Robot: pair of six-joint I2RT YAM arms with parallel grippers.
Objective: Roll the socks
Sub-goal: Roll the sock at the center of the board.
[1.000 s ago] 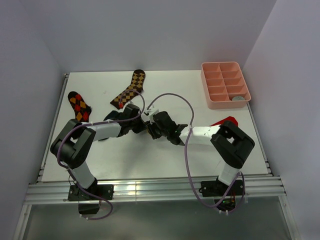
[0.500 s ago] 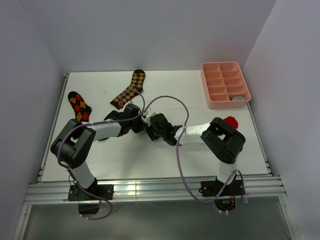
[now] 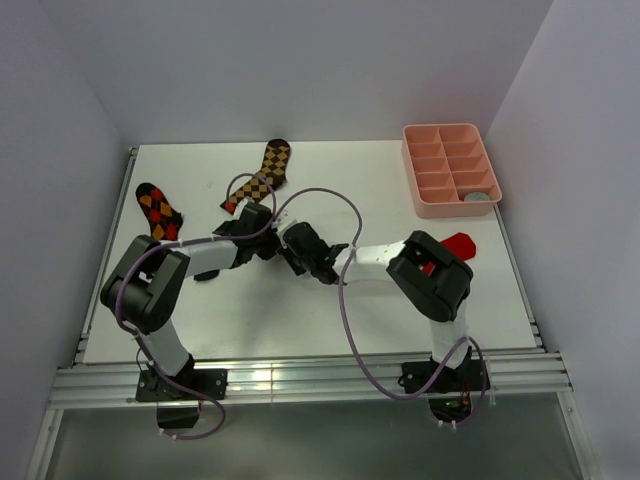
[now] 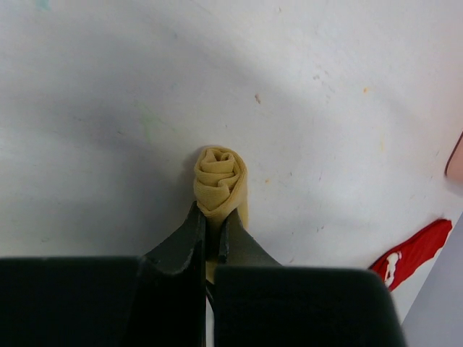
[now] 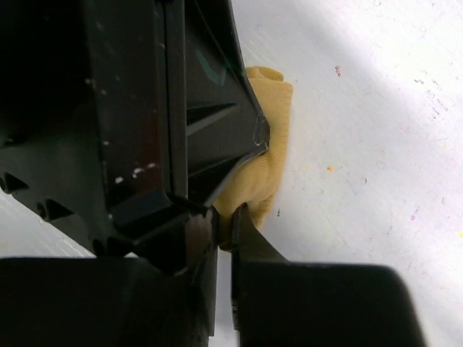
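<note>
while the white bench [image 3: 330, 320] carries a pink tray [image 3: 450, 170] and a brown checkered sock [image 3: 262, 175] toward its far side, the left arm [image 3: 205, 258] and right arm [image 3: 375, 262] meet near its middle. between them lies the mustard sock [image 4: 219, 179], folded and bunched and, i judge, not yet a tight roll. a grey sock sits rolled in the tray, and a dark one under the left arm seems left to roll. the left jaws are clenched on the sock's near end. the right jaws pinch its edge, just beside them.
</note>
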